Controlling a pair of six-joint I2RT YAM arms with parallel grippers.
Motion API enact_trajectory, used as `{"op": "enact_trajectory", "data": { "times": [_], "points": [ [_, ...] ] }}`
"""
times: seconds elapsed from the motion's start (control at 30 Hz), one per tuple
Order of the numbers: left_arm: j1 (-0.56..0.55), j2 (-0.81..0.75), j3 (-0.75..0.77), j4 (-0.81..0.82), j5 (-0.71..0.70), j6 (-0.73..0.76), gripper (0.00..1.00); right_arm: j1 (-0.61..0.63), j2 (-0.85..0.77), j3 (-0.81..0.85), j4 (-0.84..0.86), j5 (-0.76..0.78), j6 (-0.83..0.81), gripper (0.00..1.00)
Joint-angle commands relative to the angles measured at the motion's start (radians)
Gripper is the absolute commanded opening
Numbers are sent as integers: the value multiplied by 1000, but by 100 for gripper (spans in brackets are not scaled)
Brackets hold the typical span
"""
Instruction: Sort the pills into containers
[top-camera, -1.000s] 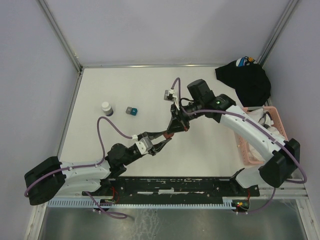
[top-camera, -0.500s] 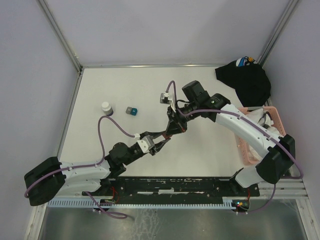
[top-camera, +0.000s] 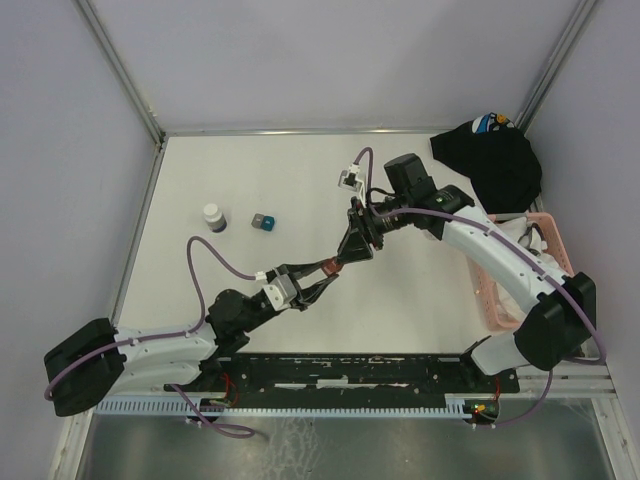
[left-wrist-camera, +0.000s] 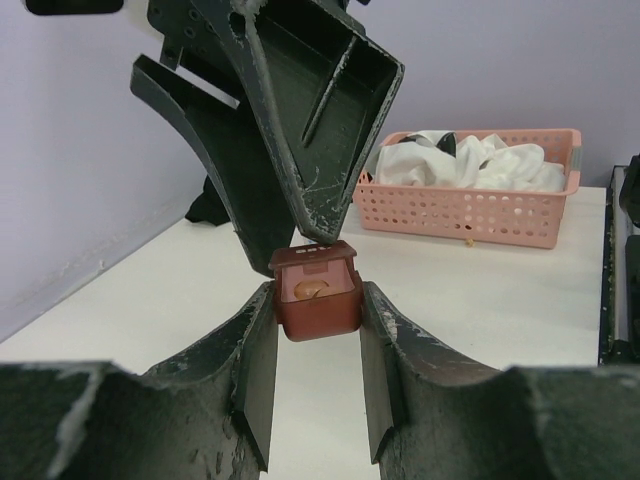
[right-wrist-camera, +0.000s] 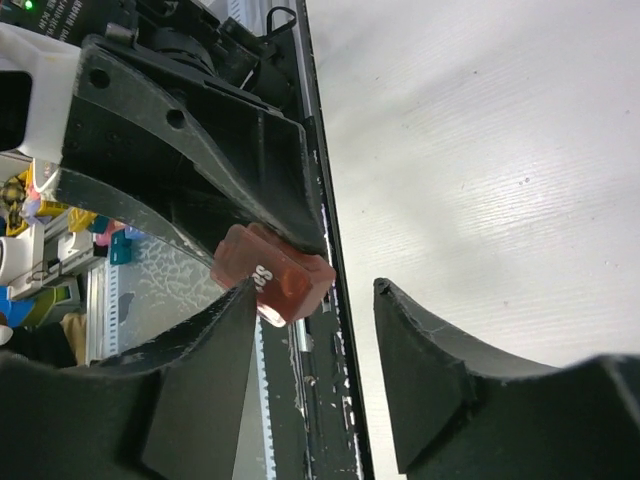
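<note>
The dark-red box (left-wrist-camera: 318, 312) is clamped between the two fingers of the left gripper (left-wrist-camera: 316, 300), which are closed to a narrow gap against its side walls. The box is held clear of the white table (top-camera: 250, 180), above its middle region, slightly toward the near edge. Its hinged lid (left-wrist-camera: 312, 256) is raised at the rear, so that the pale interior is exposed, and a small rounded orange piece (left-wrist-camera: 312, 291) is seen inside. The right gripper (right-wrist-camera: 315, 290) is positioned at the far side of the box, pointing toward it. Its fingers are spread apart with a clear gap between them and nothing is gripped. In the right wrist view, the box is seen just beside the tip of one finger; whether contact is made cannot be determined. The other finger is well clear of the box. A vial (top-camera: 213, 216) with a pale cap is set upright on the left part of the table, and a small grey-and-blue item (top-camera: 263, 221) is placed near it on its right; both are well apart from the grippers. A pink basket (left-wrist-camera: 470, 205) containing white cloth (left-wrist-camera: 470, 160) is located at the right edge of the table, and a black cloth (top-camera: 495, 165) is laid in the far right corner.
</note>
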Motion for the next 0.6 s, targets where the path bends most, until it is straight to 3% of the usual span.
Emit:
{"op": "enact_trajectory", "data": {
  "times": [0.0, 0.07, 0.23, 0.43, 0.57],
  "points": [
    [4, -36, -3, 67, 6, 16, 3, -19, -4, -14, 86, -36, 82, 63],
    [4, -43, -1, 66, 5, 22, 3, -20, 10, -32, 129, -79, 136, 69],
    [3, -52, 7, 65, -3, 36, 3, -21, 32, -90, 305, -171, 312, 71],
    [4, -40, 20, 70, -12, 53, 3, -20, 52, -136, 437, -202, 460, 70],
    [4, -29, 32, 72, -15, 64, 3, -21, 61, -139, 453, -205, 492, 64]
  ]
}}
